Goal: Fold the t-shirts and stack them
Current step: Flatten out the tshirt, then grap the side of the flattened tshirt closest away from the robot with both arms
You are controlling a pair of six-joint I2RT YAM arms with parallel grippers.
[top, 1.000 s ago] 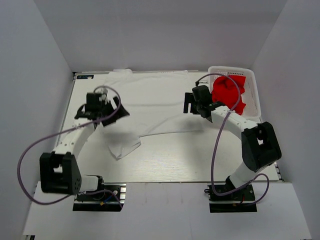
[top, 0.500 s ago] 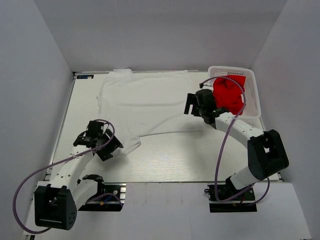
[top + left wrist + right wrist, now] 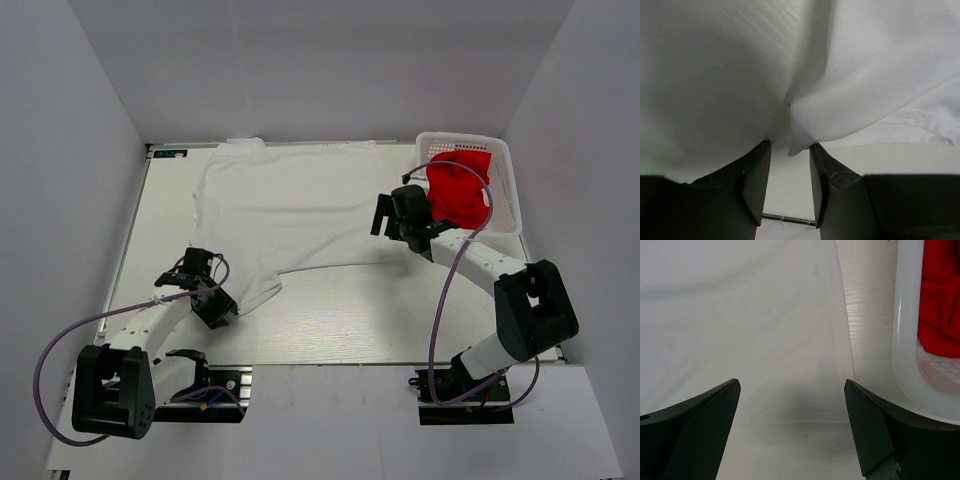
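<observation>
Red tee (image 3: 458, 190) bunched in wht lattice basket (image 3: 509, 180).

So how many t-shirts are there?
2. The white t-shirt lies spread out on the table, and the red t-shirt is bunched up in the basket at the far right. Another could be hidden under the red one.

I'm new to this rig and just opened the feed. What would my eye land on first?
The bright red t-shirt bunched in the white basket at the table's far right corner stands out most. A large white t-shirt lies spread over the table, its near-left corner right at the narrowly open left gripper. The right gripper hangs wide open over its right edge.
</observation>
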